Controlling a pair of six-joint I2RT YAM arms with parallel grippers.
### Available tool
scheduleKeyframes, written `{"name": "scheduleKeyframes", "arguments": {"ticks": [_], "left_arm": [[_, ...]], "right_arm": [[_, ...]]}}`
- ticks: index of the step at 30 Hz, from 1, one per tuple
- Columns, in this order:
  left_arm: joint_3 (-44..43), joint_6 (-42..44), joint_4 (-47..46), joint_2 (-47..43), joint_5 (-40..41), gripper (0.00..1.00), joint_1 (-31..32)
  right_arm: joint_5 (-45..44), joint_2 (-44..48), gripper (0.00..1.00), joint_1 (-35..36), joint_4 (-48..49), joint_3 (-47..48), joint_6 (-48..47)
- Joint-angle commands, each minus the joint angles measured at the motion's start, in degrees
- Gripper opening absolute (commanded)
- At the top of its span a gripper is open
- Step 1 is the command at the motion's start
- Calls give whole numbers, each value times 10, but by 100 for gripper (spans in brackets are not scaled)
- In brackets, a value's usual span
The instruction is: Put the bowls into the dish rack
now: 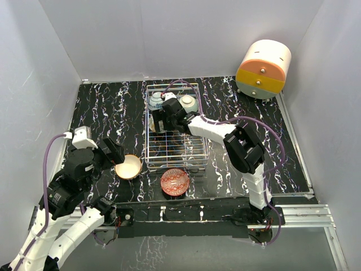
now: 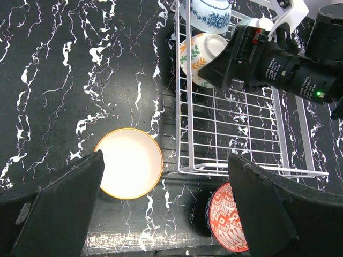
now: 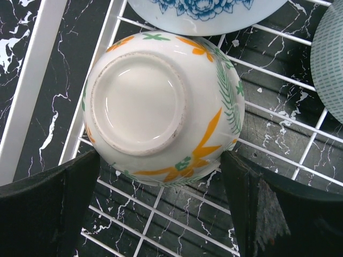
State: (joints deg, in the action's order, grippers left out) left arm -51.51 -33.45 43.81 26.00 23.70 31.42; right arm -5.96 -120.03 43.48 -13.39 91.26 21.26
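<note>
The wire dish rack (image 1: 176,148) stands mid-table. At its far end sit a blue-white bowl (image 1: 155,100) and a pale mint bowl (image 1: 189,103). My right gripper (image 1: 160,119) is open over the rack. Its fingers flank the lower edge of a leafy orange-green bowl (image 3: 161,101), which stands tilted, base toward the camera, against the blue-white bowl (image 3: 203,13). The cream-tan bowl (image 1: 128,167) lies on the table left of the rack. The red patterned bowl (image 1: 174,182) lies in front of the rack. My left gripper (image 2: 166,158) is open and empty to the left of the cream-tan bowl.
A cream-and-orange drawer unit (image 1: 263,69) stands at the far right corner. White walls enclose the black marble table (image 1: 107,107) on three sides. The near half of the rack (image 2: 241,134) holds no bowls.
</note>
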Motion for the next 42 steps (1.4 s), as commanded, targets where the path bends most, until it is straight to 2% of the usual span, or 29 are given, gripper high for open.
{"name": "scheduleKeyframes", "arguments": {"ticks": [1, 7, 16, 20, 25, 33, 38, 42], "left_arm": [[3, 7, -3, 8, 10, 97, 1], [9, 4, -10, 13, 1, 97, 1], [-1, 8, -14, 18, -13, 97, 1], [-10, 56, -49, 21, -88, 97, 1], [-1, 86, -110, 19, -199, 97, 1], [18, 85, -173, 53, -266, 97, 1], [32, 63, -240, 96, -321, 97, 1], [29, 53, -265, 112, -331, 95, 4]], "right_arm": [[20, 48, 99, 1, 38, -19, 1], [53, 101, 99, 2, 30, -53, -14], [47, 142, 99, 0, 5, -30, -11], [13, 193, 99, -10, -15, -32, 3], [3, 311, 99, -59, -46, -90, 25], [20, 491, 99, -173, -132, -221, 18], [61, 549, 99, -246, -159, -276, 13], [89, 566, 99, -271, -163, -285, 13]]}}
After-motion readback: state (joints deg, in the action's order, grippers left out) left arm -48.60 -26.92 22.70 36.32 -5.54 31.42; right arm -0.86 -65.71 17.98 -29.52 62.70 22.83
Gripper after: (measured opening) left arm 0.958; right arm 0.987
